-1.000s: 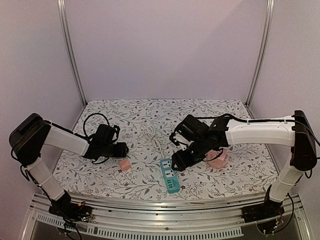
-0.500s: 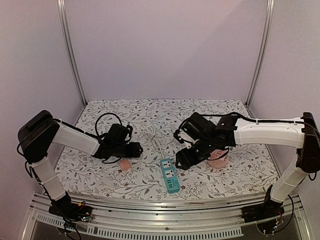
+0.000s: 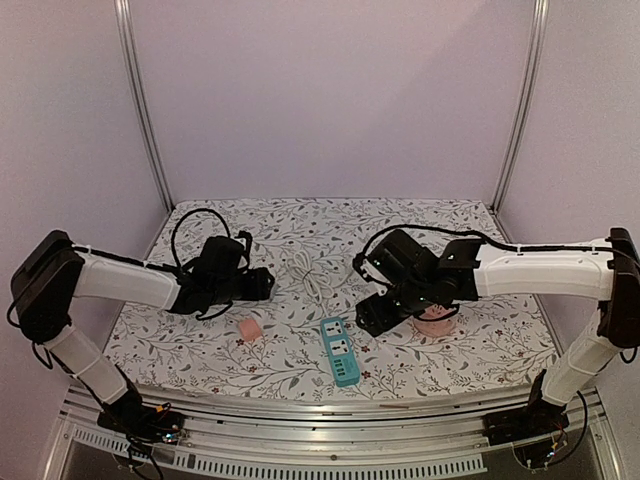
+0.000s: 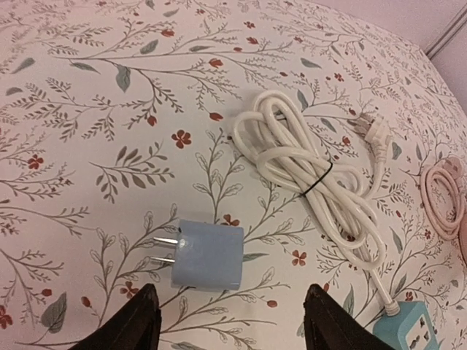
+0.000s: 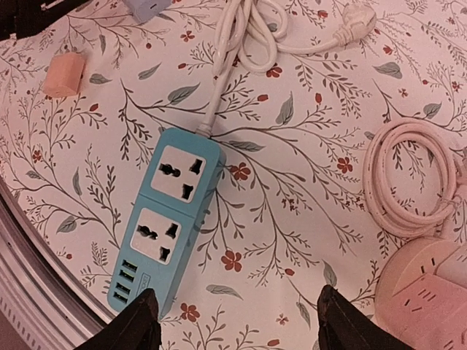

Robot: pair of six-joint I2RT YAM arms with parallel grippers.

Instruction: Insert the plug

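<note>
Pale-blue boxy plastic plug (image 4: 208, 254) with two metal prongs lies flat on the floral worktop (image 4: 66, 146), between the left gripper (image 4: 232, 324) jaws, which gape wide and empty. It is probably light, rigid and smooth, so pinch its flat sides. The right gripper (image 5: 237, 328) jaws are spread empty above the teal power strip (image 5: 166, 222).

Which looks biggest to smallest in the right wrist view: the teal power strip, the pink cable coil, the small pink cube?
1. teal power strip
2. pink cable coil, cut off by the frame edge, so the gap is unsure
3. small pink cube, clearly smallest
</note>
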